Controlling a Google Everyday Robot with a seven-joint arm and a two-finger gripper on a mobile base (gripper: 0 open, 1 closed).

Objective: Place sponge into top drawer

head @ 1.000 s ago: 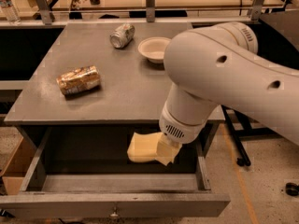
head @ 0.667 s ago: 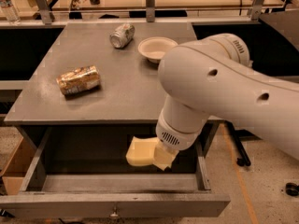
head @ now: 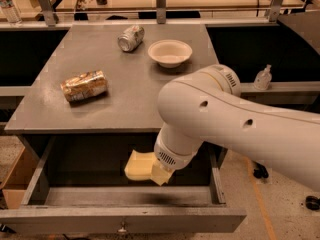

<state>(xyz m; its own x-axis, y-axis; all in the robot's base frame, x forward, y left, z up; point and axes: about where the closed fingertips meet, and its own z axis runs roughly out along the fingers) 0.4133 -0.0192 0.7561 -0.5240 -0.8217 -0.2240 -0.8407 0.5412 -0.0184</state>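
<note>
The top drawer [head: 65, 221] is pulled open below the grey table, its small metal knob [head: 122, 229] at the centre of the front panel. The pale yellow sponge [head: 137, 165] hangs inside the drawer opening, above the drawer floor, with its shadow on the floor below. My gripper [head: 161, 175] comes down from the big white arm [head: 225, 119] at the drawer's right half and is shut on the sponge's right end. The sponge hides the gripper's fingers.
On the tabletop [head: 125, 99] lie a gold-patterned snack bag [head: 84, 85] at the left, a tipped can [head: 131, 37] and a white bowl [head: 170, 52] at the back. A small clear bottle [head: 262, 77] stands on the right ledge. A cardboard box [head: 12, 184] sits left of the drawer.
The arm has swung left and lower over the open drawer, carrying the sponge a little to the left and down. The things on the table have not moved.
</note>
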